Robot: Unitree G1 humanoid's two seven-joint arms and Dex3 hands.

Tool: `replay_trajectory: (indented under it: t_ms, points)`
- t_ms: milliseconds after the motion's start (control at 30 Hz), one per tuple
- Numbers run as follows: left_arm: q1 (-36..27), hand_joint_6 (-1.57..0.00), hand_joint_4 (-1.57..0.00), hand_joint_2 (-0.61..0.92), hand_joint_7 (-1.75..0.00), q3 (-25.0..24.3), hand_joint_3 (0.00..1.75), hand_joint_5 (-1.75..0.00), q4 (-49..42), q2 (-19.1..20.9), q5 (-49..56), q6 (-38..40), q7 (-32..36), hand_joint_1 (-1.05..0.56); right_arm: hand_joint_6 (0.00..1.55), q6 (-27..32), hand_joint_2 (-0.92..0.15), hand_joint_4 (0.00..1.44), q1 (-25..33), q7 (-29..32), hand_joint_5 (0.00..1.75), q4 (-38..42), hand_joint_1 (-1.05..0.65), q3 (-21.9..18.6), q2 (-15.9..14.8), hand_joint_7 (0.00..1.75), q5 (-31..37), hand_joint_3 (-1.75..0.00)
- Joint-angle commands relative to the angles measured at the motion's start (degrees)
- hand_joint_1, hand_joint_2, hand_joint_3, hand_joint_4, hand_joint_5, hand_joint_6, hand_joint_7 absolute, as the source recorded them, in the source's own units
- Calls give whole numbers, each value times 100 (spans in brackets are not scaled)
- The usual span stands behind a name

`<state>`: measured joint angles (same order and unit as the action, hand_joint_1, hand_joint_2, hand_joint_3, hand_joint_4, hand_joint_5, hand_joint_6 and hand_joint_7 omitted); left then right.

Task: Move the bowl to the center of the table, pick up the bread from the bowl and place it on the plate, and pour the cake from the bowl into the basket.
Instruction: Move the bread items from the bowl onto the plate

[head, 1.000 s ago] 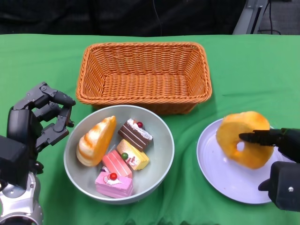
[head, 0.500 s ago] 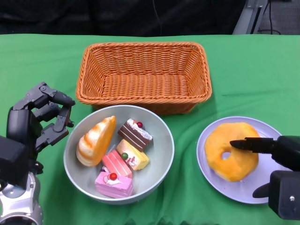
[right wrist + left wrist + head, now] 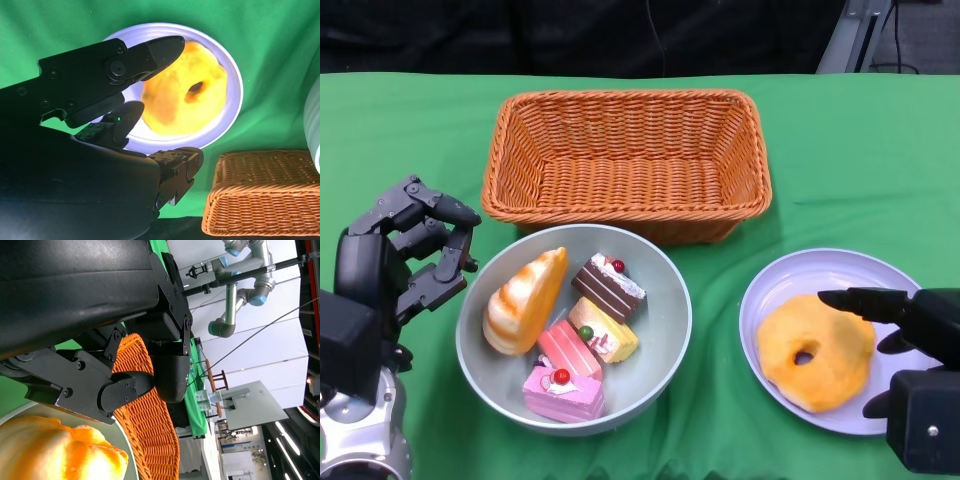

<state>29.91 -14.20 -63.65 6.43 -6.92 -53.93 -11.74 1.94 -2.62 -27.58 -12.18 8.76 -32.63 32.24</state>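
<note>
Green cloth covers our table; the bowl (image 3: 574, 330) sits near centre. We judge the bread (image 3: 816, 352) delivered: it lies flat on the plate (image 3: 775, 300), our right hand (image 3: 900, 330) spread, released. Cakes (image 3: 582, 346) remain unpoured; basket (image 3: 627, 160) holds nothing; left hand (image 3: 405, 255) grasps nothing

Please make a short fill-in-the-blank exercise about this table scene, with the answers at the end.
1. The ring-shaped bread lies on the ____.
2. The cakes are in the grey ____.
3. The wicker basket holds ____.
4. The right hand holds ____.

Missing words: plate; bowl; nothing; nothing
</note>
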Motion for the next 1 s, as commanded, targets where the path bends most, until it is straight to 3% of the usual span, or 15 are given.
replay_trajectory:
  t_ms: [33,133,200,300,467,633,833,1000]
  points:
    - [64,-77,-80,76,-126,-25,76,-168,-43,121,-9,-31,13,-13,23,39,-86,88,-25,-19,11,-30,-54,14,-92,1,11,0]
    - [59,-78,-81,77,-124,-33,73,-166,-35,120,-35,-7,-17,-14,24,42,-87,85,-56,-30,8,-38,-55,37,-122,1,87,0]
    - [56,-78,-81,77,-124,-39,73,-166,-29,114,-51,-1,-27,-14,25,26,-87,58,-62,30,2,-44,-57,45,-129,1,176,0]
    - [51,-78,-81,78,-123,-33,72,-166,-20,116,-38,-24,-19,-13,26,60,-88,38,-34,265,0,-170,-60,50,-71,1,504,-1]
    - [46,-79,-82,78,-124,-8,71,-166,5,113,18,-29,51,-14,32,73,-89,29,8,550,0,-398,-61,41,12,2,830,-1]
    - [43,-77,-81,78,-125,-7,72,-168,17,113,12,-32,25,-14,40,-357,-87,36,23,1039,4,-546,-63,4,135,4,763,0]
    - [50,-78,-81,77,-125,-18,72,-168,15,100,-11,-22,14,-13,55,-1457,-85,56,-54,2121,11,-293,-62,17,490,5,449,0]
    - [43,-78,-81,77,-125,-13,72,-168,32,96,-15,-15,-3,-13,66,-2014,-85,72,-315,2548,13,-14,-57,206,797,5,414,0]
